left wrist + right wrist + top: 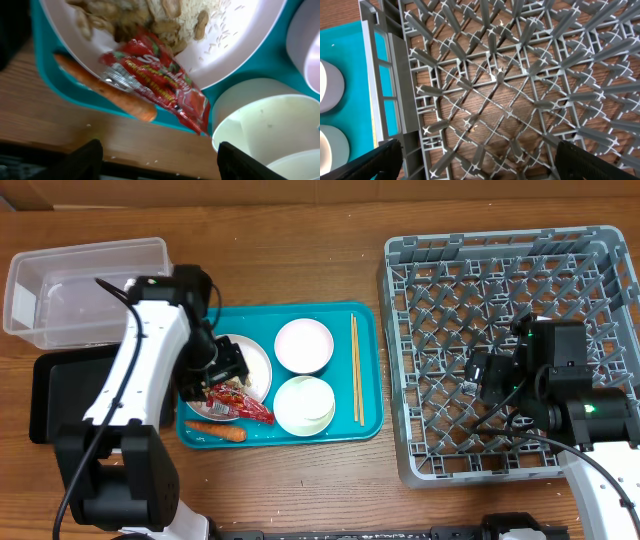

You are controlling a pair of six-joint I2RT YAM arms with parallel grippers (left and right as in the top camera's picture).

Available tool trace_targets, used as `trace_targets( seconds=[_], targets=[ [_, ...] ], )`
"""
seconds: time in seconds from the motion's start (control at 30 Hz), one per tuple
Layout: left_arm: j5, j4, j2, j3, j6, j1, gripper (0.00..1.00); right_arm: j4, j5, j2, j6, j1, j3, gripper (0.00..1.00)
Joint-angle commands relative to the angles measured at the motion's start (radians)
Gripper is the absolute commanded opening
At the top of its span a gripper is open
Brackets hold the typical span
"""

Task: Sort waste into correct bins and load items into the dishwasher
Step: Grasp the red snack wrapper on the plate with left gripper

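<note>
Our left gripper (160, 167) hangs low over the 9 o'clock side of the teal tray (368, 395), wrist bent downward, fingers (90, 157) spread apart (only their dark tips show). Beneath it we see the small red wrapper (160, 82) draped off the 6 o'clock rim of the white plate (260, 35), with the carrot (107, 90) just beside it at the tray's 7 o'clock corner. Over at 3 o'clock, the right gripper (485, 172) points down above the grey dish rack (495, 75), its fingers likewise parted.
</note>
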Motion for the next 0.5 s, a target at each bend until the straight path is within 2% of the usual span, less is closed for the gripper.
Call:
trace_targets(
  seconds=[0.0, 0.23, 0.47],
  targets=[
    [0.021, 0.059, -0.015, -0.089, -0.142, -0.029, 0.76, -0.002, 0.01, -0.006, 0.004, -0.003, 0.029, 1.0],
    [0.021, 0.219, -0.015, -0.227, -0.293, -0.078, 0.75, -0.003, 0.003, -0.006, 0.004, -0.003, 0.029, 1.0],
    [-0.042, 0.265, -0.015, -0.261, -0.364, -0.098, 0.66, -0.003, -0.002, -0.006, 0.004, -0.003, 0.029, 1.0]
  ],
)
